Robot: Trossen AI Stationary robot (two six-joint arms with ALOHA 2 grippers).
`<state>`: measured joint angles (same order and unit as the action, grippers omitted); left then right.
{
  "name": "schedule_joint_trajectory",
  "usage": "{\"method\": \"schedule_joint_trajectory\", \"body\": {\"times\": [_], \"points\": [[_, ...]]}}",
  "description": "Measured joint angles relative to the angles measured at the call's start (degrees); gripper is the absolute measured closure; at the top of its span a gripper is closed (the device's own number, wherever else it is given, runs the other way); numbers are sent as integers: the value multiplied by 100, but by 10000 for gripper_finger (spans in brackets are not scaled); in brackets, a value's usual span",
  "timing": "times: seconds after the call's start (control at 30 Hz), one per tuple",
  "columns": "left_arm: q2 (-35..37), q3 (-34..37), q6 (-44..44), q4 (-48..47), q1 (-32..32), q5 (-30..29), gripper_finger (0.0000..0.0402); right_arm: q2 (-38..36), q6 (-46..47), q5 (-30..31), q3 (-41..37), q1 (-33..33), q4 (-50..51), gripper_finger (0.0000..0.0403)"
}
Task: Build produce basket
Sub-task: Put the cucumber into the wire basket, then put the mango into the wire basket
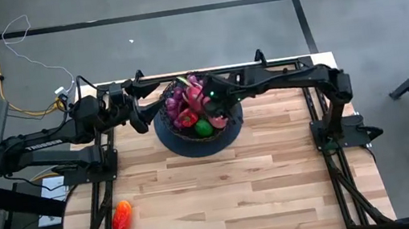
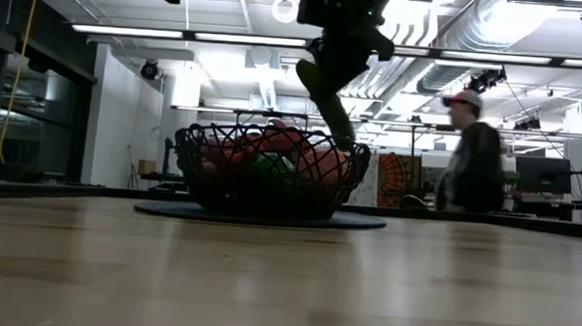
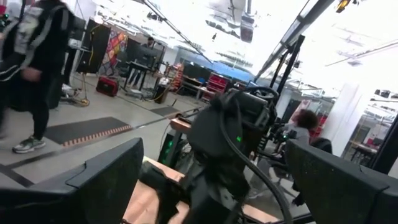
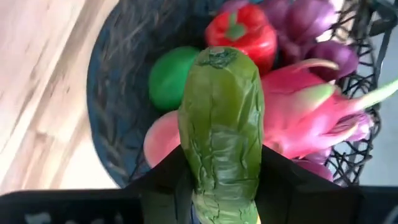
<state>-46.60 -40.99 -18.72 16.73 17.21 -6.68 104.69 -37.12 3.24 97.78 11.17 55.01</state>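
Note:
The black wire basket (image 1: 165, 130) (image 2: 271, 172) stands on a dark round mat at the table's far middle. It holds purple grapes (image 4: 311, 25), a red pepper (image 4: 245, 31), a green round fruit (image 4: 166, 78), a pink round fruit (image 4: 158, 140) and a pink dragon fruit (image 4: 311, 118). My right gripper (image 1: 216, 111) (image 4: 221, 186) is above the basket's right part, shut on a green cucumber (image 4: 221, 118). My left gripper (image 1: 142, 114) (image 3: 217, 186) is open and hovers beside the basket's left rim. A red-orange pepper (image 1: 121, 218) lies on the table near its left near corner. My right gripper pinches the green cucumber between its two fingers (image 4: 165, 180) at the cucumber's rear part (image 4: 221, 177). The cucumber lies along the fingers and its free end (image 4: 221, 59) sticks out over the produce. The fingers slant down from above. Whether the cucumber touches the fruit below, I cannot tell.
The mat (image 2: 363, 223) reaches out past the basket's foot. Bare wood (image 1: 241, 198) stretches from the basket to the table's near edge. A person (image 2: 471, 157) walks in the room behind the table, and another person (image 3: 31, 68) shows in the left wrist view.

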Motion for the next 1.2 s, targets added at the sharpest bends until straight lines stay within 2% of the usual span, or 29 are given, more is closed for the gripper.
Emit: {"method": "schedule_joint_trajectory", "body": {"times": [0.17, 0.27, 0.37, 0.63, 0.77, 0.9, 1.03, 1.2], "points": [[-1, 0, 137, -19, 0, -4, 23, 57, 113, 60, -2, -151, 153, 282], [-1, 0, 136, -20, 2, -4, 23, 75, 239, 131, -4, -187, 70, 266], [-1, 0, 136, -20, 2, -2, 23, 135, 567, 316, -9, -184, 126, 234], [0, 0, 138, -35, 2, 0, 23, 168, 1153, 316, 195, -191, -53, 142], [1, 0, 138, -39, 2, 2, 23, 155, 1408, 134, 656, -128, 192, 126], [1, 0, 138, -77, 2, 108, 23, -52, 1829, -347, 907, 65, 724, 124], [1, 0, 138, -177, -2, 219, 23, -570, 2309, -628, 348, 210, 737, 124], [-1, 0, 227, -256, -2, 466, 23, -1790, 3119, -810, -1564, 227, -565, 124]]}}
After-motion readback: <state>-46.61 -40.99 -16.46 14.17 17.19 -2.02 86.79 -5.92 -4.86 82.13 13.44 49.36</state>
